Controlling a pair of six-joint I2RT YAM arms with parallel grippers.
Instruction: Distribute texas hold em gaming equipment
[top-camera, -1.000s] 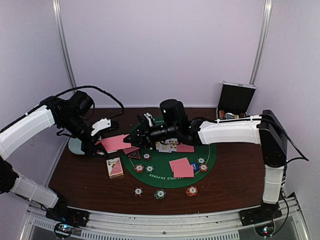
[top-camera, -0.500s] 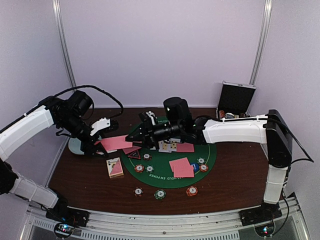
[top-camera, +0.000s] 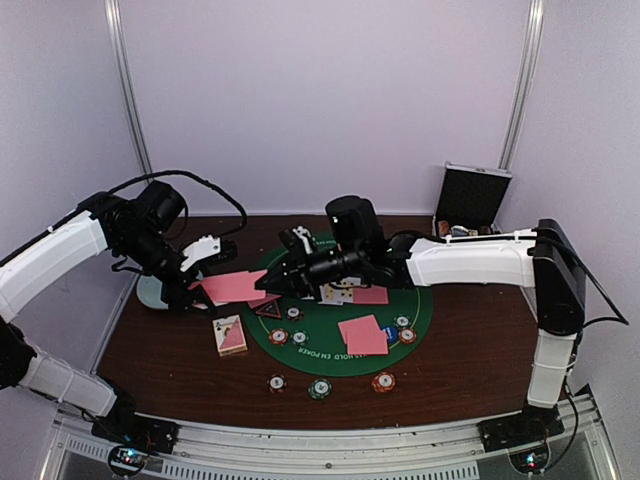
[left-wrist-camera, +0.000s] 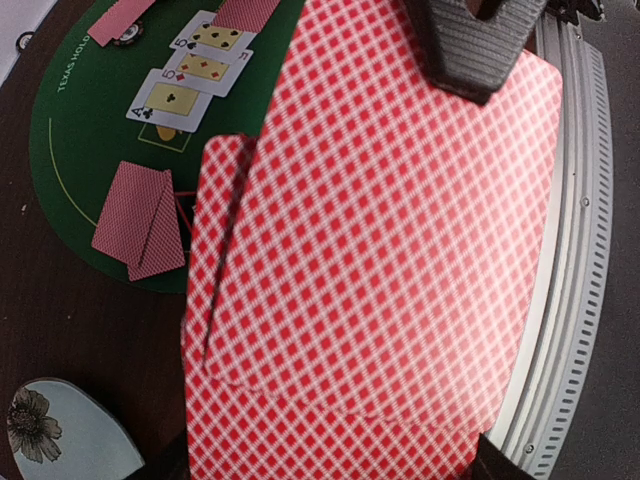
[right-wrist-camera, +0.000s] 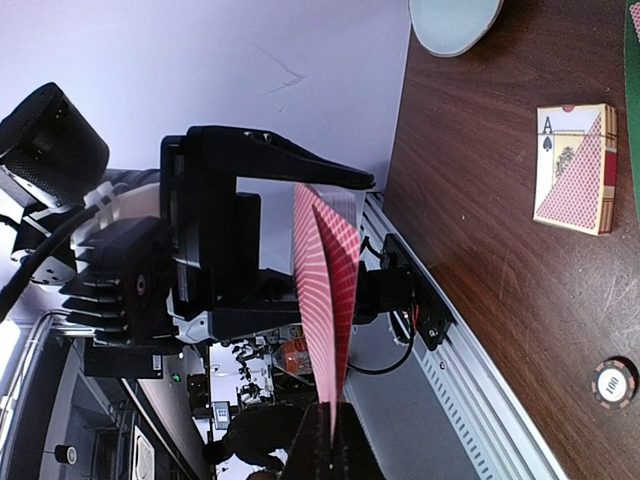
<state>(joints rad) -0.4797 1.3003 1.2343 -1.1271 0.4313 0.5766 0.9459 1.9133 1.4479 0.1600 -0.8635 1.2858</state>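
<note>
Top external view: left hand (top-camera: 196, 287) and right hand (top-camera: 273, 283) both pinch flat, diamond-checked (red-on-pink) cards (top-camera: 232, 286) between them.

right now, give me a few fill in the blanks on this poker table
The left hand grips red-backed ___. The mat is ___. In front of the mat, ___ chips lie on bare wood. The case is not shut but ___.
Missing: cards; green; three; open.
</note>
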